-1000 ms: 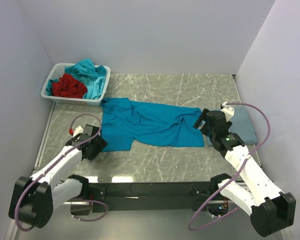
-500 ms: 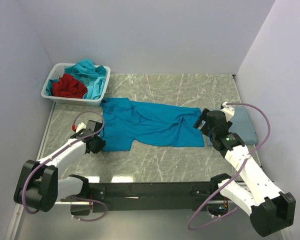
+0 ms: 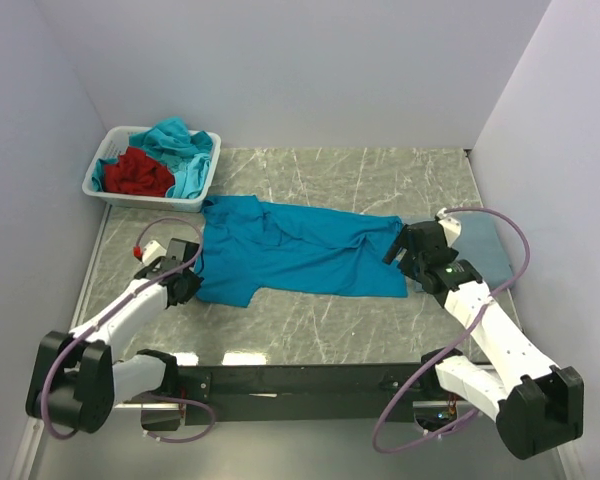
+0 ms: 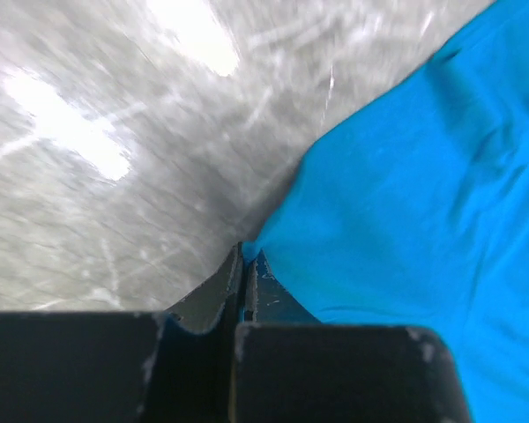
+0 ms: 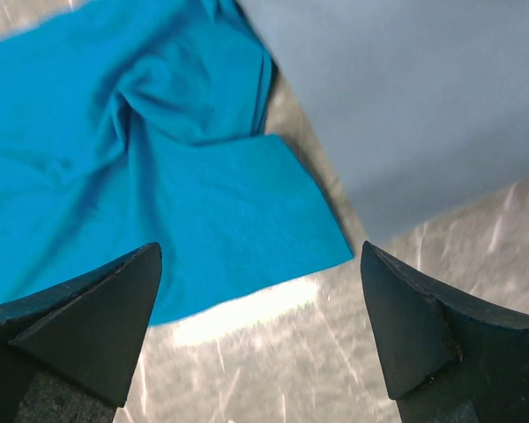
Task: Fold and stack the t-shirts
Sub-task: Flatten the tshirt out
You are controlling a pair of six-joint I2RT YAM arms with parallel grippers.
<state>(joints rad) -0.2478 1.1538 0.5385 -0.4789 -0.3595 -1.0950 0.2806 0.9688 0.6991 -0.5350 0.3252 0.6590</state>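
Observation:
A bright teal-blue t-shirt (image 3: pixel 300 250) lies spread out and rumpled across the middle of the table. My left gripper (image 3: pixel 185 285) sits low at its near-left corner. In the left wrist view the gripper (image 4: pixel 245 264) is shut, with a tip of the teal-blue cloth (image 4: pixel 406 203) pinched between the jaws. My right gripper (image 3: pixel 398 250) hovers wide open over the shirt's near-right corner (image 5: pixel 291 229); in the right wrist view nothing lies between the fingers of this gripper (image 5: pixel 258 248). A duller slate-blue t-shirt (image 3: pixel 485 250) lies folded flat beside it at the right (image 5: pixel 406 97).
A white slatted basket (image 3: pixel 145 200) stands at the back left, holding a red shirt (image 3: pixel 138 172) and turquoise shirts (image 3: pixel 180 145). Grey walls close in the left, back and right. A black rail (image 3: pixel 300 378) runs along the near edge.
My left gripper has reached the shirt's near-left corner, shut on it and drawn it slightly left. The right gripper has come down a little, still open.

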